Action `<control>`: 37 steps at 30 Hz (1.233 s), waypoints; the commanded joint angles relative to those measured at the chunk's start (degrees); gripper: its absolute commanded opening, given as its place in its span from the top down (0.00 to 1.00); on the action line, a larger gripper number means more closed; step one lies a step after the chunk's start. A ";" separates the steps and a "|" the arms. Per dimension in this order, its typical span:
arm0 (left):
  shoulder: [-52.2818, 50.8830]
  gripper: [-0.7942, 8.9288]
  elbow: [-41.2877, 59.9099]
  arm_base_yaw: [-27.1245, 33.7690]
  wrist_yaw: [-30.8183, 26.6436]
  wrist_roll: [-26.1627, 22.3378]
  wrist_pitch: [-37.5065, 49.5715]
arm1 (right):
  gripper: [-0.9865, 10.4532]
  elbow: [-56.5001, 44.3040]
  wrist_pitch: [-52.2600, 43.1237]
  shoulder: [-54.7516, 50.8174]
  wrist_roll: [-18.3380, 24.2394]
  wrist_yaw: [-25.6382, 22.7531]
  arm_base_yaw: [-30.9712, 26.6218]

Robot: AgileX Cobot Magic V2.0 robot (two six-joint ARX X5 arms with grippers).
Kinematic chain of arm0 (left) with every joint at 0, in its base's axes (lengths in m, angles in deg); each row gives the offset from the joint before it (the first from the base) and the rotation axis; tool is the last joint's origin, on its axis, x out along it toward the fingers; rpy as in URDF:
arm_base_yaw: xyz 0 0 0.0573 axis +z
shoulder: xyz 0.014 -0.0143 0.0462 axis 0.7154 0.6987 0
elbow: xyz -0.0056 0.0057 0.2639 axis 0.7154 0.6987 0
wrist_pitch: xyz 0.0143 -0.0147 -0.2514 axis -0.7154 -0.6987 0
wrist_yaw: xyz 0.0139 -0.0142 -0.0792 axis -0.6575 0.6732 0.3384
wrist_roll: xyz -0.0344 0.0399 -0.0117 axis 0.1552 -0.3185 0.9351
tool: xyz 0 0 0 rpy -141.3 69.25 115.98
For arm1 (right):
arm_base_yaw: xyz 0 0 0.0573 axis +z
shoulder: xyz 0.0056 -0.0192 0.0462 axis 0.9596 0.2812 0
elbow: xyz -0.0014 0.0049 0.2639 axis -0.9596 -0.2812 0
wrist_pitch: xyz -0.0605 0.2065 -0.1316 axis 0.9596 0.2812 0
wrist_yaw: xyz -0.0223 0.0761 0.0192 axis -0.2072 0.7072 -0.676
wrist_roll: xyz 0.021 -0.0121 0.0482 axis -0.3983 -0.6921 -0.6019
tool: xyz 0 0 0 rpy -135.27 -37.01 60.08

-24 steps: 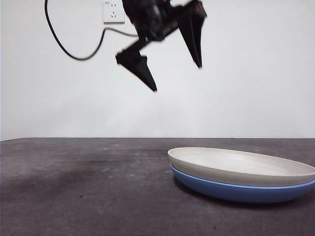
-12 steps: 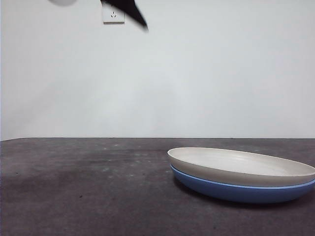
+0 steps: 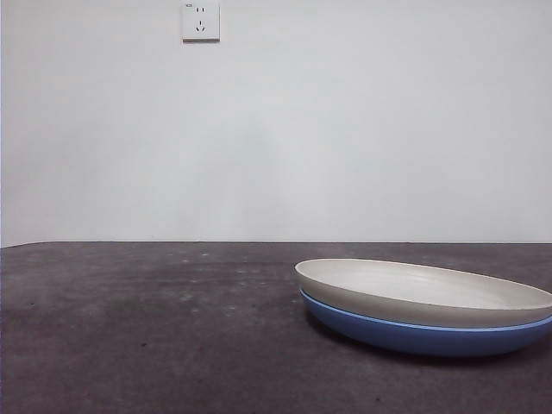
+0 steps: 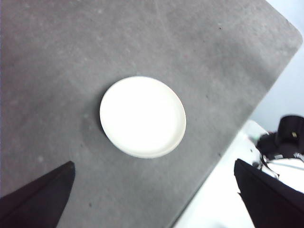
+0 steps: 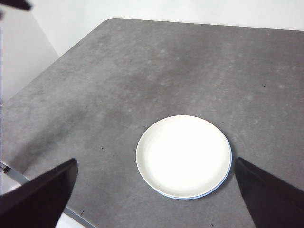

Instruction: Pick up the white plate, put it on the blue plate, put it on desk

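Left jaws [image 4: 152,199] spread wide, empty, high above the tabletop [image 4: 57,57] — white plate [image 4: 142,117] far below, between the two black tips. Right jaws [image 5: 156,199] likewise wide and empty, also held high, looking down on the same stack. No arm in the front view at all; only a wall socket [image 3: 200,20] on the pale wall behind.

White plate nested in the blue plate [image 3: 414,338], seated level, rims roughly concentric. From the right wrist, blue showing only as a thin crescent [image 5: 209,194] along the near edge; from the left wrist, blue hidden altogether. Stack resting on the tabletop toward the right of the front view, nothing else near it.

Judging by this: stacking looks done, and the stack already sits on the tabletop, so little remains — perhaps only a retreat to rest. Should a further lift be wanted, best to descend straight over one rim edge with jaws kept wide, close on both rims together rather than the white one alone, and grip near the edge facing the arm. Shallow, glossy blue underside likely slippery; a slow, level lift advisable, no tilt, lest the top plate slide off. Setting down flat, then opening fully before rising, to avoid dragging the rim.
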State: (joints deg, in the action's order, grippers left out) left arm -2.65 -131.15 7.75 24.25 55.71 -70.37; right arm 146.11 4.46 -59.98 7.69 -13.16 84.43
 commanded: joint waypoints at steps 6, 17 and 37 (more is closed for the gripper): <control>-15.41 0.29 17.11 -0.61 -0.28 -1.88 0.48 | 0.35 1.22 -0.68 0.59 0.35 -0.55 0.13; -36.37 0.29 42.38 -0.61 -0.26 0.39 11.93 | 0.35 1.22 -0.55 2.49 -0.52 -0.57 0.13; -49.13 0.29 53.37 -0.61 -0.11 5.03 20.52 | 0.35 1.22 5.53 9.40 -4.39 -0.55 0.15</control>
State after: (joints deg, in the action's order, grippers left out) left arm -51.96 -77.27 7.61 24.20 60.13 -50.59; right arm 146.48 10.03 -51.65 4.15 -13.82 84.45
